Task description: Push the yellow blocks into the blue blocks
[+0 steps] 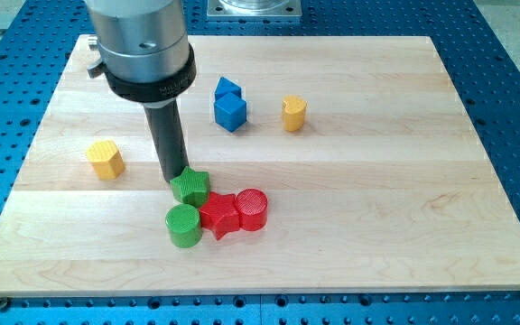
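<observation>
My tip point(175, 179) is seen touching the green star block point(190, 187); no gripper is fitted, nothing held; two blue blocks point(229, 103) touching, shapes unclear; yellow cylinder point(294, 113) beside them; yellow hexagonal block point(106, 159) at tabletop point(404, 181) left.

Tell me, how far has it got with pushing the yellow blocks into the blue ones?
Nothing looks done yet: the yellow cylinder stands apart to the right of the two blue blocks, and the yellow block sits far to the view's left. My tip is against the green block, near neither yellow one. Both pushes remain.
</observation>
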### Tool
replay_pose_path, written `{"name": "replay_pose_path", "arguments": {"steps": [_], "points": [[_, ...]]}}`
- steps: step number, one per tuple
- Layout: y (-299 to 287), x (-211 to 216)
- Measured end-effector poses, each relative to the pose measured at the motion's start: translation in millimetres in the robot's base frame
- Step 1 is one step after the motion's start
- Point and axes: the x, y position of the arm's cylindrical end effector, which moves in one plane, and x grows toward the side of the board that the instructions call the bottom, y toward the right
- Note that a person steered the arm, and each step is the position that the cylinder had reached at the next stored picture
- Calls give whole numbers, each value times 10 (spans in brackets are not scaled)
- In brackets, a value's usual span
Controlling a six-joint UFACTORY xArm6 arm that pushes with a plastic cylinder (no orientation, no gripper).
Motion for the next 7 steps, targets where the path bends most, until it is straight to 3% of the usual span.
{"name": "replay_pose_path", "arguments": {"steps": [1,2,3,4,5,6,7], "points": [[-152,103],[-222,-615],[9,-703],[961,-577],[1828,-832],[1687,-1139],[1227,-839]]}}
